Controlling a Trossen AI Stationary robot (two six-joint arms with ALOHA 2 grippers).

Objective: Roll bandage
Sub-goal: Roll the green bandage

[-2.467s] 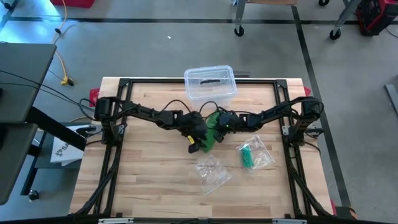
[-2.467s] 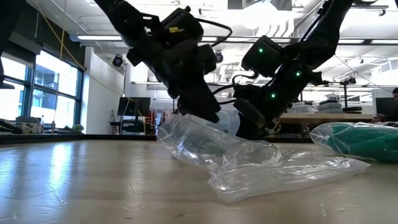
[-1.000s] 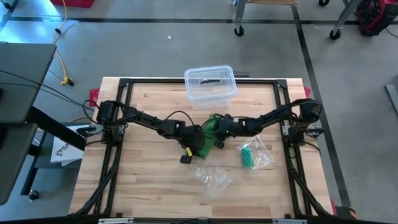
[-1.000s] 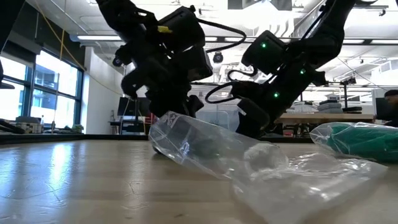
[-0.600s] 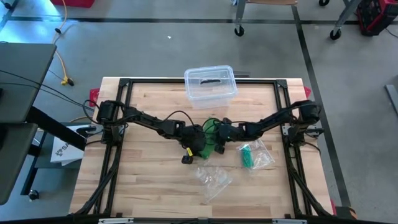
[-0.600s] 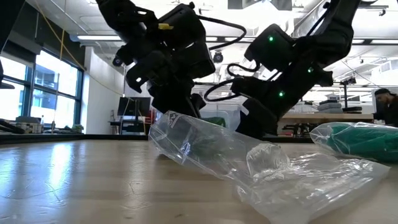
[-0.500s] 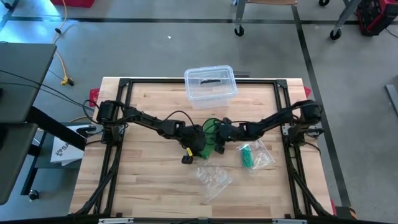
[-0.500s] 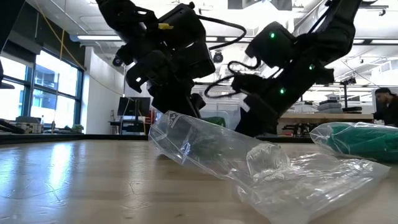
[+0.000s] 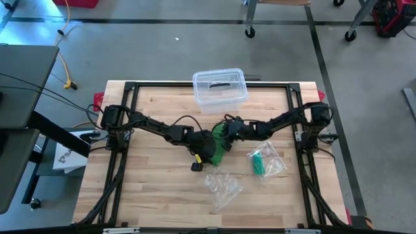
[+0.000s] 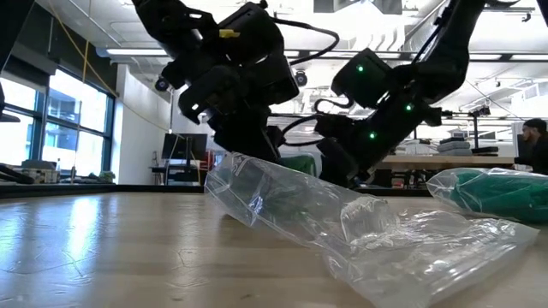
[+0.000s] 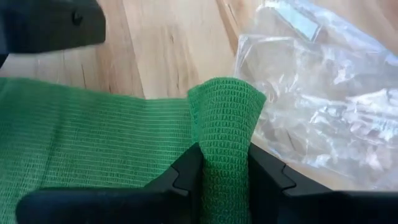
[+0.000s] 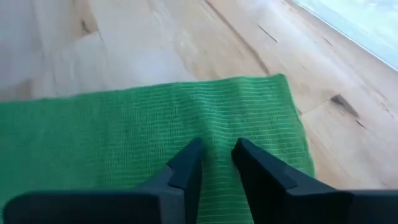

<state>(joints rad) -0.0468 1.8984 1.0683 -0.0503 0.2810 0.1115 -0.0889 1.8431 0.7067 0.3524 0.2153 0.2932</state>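
The green bandage [image 9: 218,142] is held mid-table as a flat strip [image 11: 93,143] off the wood. One end of it is turned up into a small fold [image 11: 225,115]. My left gripper [image 11: 225,168], at the middle of the table [image 9: 211,155], is shut on that fold. My right gripper [image 12: 216,163] reaches in from the right [image 9: 225,132] and is shut on the strip near its other end. My left gripper pinches the turned-up fold of the bandage [image 11: 225,146] between its two fingers, several layers thick. It comes slanting down from the table's left. The fold stands up past the fingertips, and the strip beside it hangs above the wood. My right gripper pinches a small ridge of the flat strip [image 12: 216,146] between its fingertips, a little way in from the short end. It comes slanting down from the table's right. The bandage around the fingers is held off the table.
An empty clear bag [image 9: 223,184] lies just near of the grippers, close to the fold [image 11: 323,93]. A second bag holding a green roll [image 9: 263,161] lies to the right. A clear lidded box [image 9: 220,86] stands at the far edge.
My right gripper went a little toward the left gripper. The left gripper has closed on the fold.
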